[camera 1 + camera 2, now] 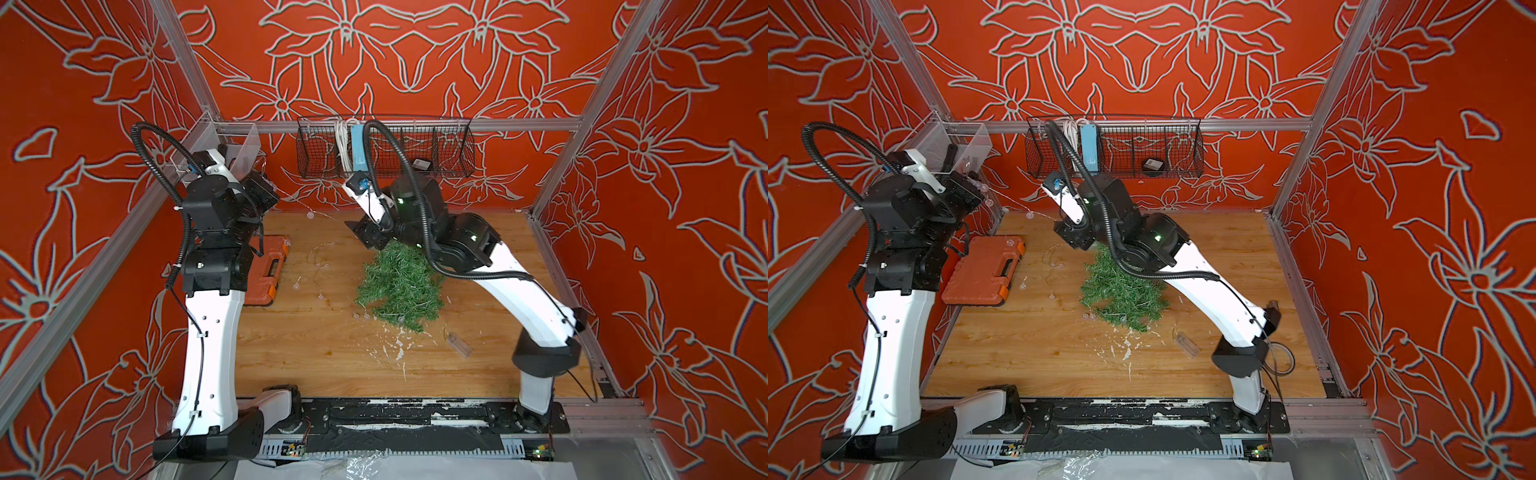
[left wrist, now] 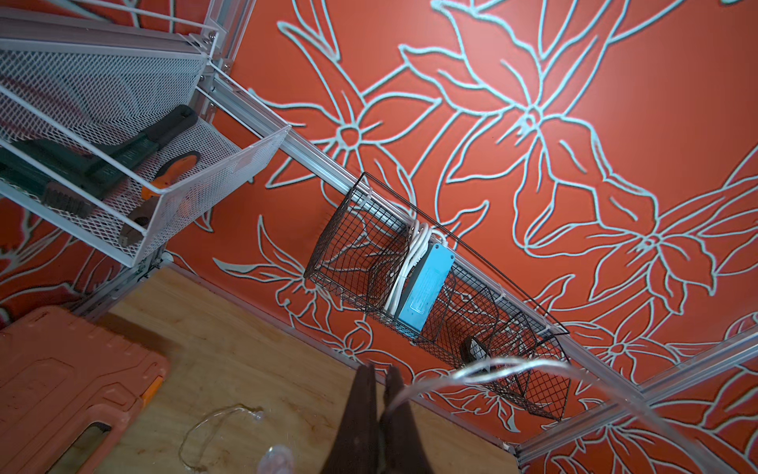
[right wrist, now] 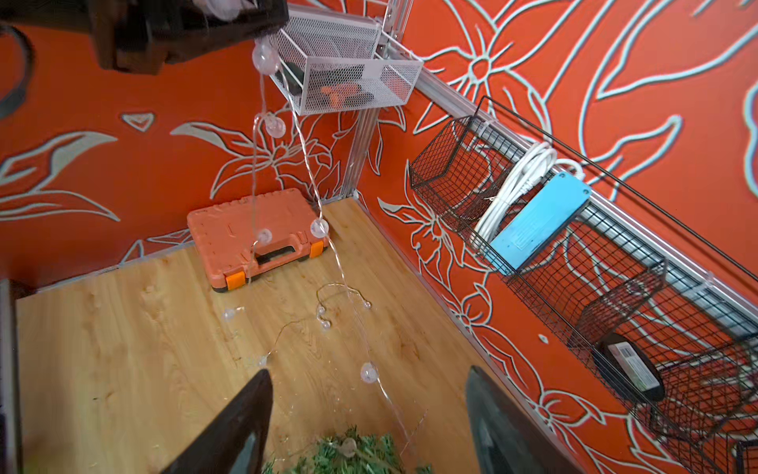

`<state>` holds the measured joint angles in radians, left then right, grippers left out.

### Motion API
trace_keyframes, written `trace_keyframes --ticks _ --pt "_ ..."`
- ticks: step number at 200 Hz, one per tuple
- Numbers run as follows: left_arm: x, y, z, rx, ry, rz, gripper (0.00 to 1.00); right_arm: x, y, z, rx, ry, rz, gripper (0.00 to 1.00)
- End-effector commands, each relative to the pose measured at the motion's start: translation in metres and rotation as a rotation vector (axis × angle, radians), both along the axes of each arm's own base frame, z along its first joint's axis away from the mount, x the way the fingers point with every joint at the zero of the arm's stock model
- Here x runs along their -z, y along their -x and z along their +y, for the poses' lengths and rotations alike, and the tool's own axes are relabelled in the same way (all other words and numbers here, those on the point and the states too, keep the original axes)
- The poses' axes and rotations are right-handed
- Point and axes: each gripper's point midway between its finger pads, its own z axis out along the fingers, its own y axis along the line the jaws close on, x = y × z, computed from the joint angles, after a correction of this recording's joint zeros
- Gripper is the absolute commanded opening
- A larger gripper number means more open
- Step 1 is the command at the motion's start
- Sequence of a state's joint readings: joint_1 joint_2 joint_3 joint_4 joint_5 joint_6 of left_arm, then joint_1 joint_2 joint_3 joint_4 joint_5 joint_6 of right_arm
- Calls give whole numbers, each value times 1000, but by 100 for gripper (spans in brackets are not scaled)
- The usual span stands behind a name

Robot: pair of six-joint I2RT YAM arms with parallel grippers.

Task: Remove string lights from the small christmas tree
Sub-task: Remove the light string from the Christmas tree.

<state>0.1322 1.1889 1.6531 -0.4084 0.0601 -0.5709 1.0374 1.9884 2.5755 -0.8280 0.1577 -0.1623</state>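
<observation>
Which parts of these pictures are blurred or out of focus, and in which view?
Left wrist view: the left gripper and the string lights running from it are blurred, close to the lens. Right wrist view: the right gripper and the small christmas tree are soft. Both top views: sharp overall.

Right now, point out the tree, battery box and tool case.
small christmas tree (image 1: 397,286): in a top view, mid foliage.
battery box (image 1: 459,344): in a top view, its middle.
orange tool case (image 1: 973,277): in a top view, lid.
</observation>
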Motion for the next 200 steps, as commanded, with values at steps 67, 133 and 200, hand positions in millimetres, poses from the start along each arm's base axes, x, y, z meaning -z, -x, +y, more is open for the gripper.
trace_keyframes --ticks 67,133,200 --pt "-22 14 -9 48 8 -96 0 52 -38 26 112 143 -40 78" --pt "-35 28 -18 89 17 -136 0 76 -39 49 67 139 2 76" --pt "-23 34 -20 100 18 -125 0 52 -32 65 20 42 -39 4"
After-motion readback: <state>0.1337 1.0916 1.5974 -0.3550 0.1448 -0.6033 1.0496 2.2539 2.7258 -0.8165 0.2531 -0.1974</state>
